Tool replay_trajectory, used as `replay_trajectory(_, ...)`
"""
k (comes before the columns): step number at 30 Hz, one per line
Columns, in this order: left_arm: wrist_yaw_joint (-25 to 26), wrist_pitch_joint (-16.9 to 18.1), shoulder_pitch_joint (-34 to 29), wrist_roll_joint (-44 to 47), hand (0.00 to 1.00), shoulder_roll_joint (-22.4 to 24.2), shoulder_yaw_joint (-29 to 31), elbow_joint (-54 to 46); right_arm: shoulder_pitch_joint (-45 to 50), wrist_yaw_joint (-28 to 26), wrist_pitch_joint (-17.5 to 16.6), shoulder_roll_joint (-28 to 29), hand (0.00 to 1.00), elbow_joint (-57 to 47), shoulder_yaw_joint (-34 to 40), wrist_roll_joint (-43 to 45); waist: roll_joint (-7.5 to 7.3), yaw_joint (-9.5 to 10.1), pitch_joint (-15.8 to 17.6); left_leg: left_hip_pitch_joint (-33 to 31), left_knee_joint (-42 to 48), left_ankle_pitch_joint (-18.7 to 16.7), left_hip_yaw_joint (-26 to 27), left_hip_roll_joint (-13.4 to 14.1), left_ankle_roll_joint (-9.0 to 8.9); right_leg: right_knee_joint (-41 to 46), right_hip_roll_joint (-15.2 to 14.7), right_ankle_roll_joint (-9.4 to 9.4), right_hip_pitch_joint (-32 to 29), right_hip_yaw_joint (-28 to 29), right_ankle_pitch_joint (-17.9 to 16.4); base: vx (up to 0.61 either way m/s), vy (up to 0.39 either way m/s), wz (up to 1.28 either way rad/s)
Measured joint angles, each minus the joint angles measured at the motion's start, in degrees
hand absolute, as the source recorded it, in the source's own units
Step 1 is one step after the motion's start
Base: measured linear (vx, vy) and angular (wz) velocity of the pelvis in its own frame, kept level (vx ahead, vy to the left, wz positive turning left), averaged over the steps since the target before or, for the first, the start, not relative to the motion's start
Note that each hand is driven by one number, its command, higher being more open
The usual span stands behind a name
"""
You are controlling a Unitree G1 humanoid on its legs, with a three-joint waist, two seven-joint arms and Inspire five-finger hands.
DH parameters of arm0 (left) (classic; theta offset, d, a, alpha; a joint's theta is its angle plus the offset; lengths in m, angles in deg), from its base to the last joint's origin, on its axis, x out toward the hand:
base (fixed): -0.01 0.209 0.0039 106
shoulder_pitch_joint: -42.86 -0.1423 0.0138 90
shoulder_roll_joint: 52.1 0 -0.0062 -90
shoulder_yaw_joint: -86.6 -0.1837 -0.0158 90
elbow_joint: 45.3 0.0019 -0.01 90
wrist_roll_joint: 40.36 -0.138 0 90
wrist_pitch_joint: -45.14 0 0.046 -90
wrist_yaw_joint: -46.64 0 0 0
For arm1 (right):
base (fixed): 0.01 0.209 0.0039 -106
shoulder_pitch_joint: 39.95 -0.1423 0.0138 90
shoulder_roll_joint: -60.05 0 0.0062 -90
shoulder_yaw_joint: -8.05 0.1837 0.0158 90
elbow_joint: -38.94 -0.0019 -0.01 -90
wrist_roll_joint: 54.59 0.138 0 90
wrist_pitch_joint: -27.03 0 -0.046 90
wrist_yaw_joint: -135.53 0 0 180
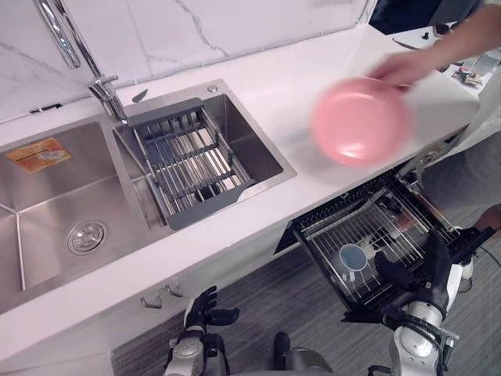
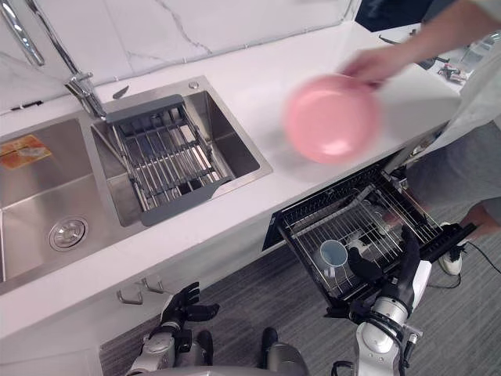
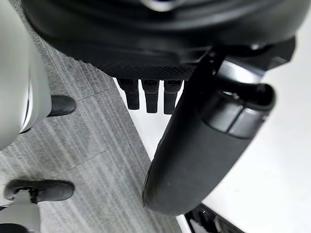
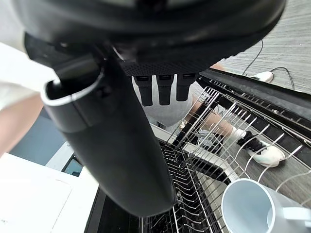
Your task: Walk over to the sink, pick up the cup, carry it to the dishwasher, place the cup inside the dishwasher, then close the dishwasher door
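R hand (image 1: pixel 425 283) raised, uncurled, empty; L hand (image 1: pixel 202 312) low, uncurled, empty.

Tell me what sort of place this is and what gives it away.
A kitchen, most likely. A stainless steel double sink with a faucet is set into a white countertop, and below it a pulled-out dishwasher rack holds a pale blue cup.

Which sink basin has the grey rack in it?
The right basin, nearer the dishwasher, holds the grey rack; the left basin is bare around its drain.
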Motion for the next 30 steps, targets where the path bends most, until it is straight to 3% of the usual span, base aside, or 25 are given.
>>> replay_trajectory(7,-0.08,0.0,-0.67,-1.07,0.9,-0.13,0.59,1.84,-0.15,-0.41,0.0,-0.49,0.9,5.8,-0.14,0.0,1.62,-0.81,-2.12,1.66,-2.65,1.08,-1.02,-0.87,0.16,-2.49,-0.35,0.55,2.01,-0.88,0.96,0.0,0.018,0.06)
replay_trajectory(23,-0.04,0.04,-0.66,-2.31,0.9,-1.92,0.76,3.69,-3.08,0.11,-0.08,-1.72,0.9,9.09,-0.22,-0.23,1.62,-1.18,-2.67,2.58,-6.76,4.35,-6.87,-2.66,0.79,-6.06,-0.85,0.61,5.19,-5.68,2.96,-0.04,-0.004,0.16)
replay_trajectory(27,0.05,0.04,-0.39,-2.29,0.9,-1.63,0.46,3.27,-2.61,0.51,-0.09,-1.67,0.9,6.78,-0.23,-0.22,1.48,-1.11,-2.19,-0.22,-3.7,4.46,-10.23,-3.07,0.84,-4.83,-1.57,0.67,5.3,-9.25,2.15,-0.05,-0.011,0.5)
replay_trajectory(30,0.27,0.1,-0.37,-2.21,0.9,-1.48,0.5,1.39,-1.92,0.73,-0.12,-1.22,0.9,-0.38,-0.3,-0.23,1.57,-0.83,-0.33,-2.58,0.57,1.99,-10.68,-2.67,1.08,-1.94,-2.21,0.43,5.37,-11.91,0.31,-0.08,0.007,0.44)
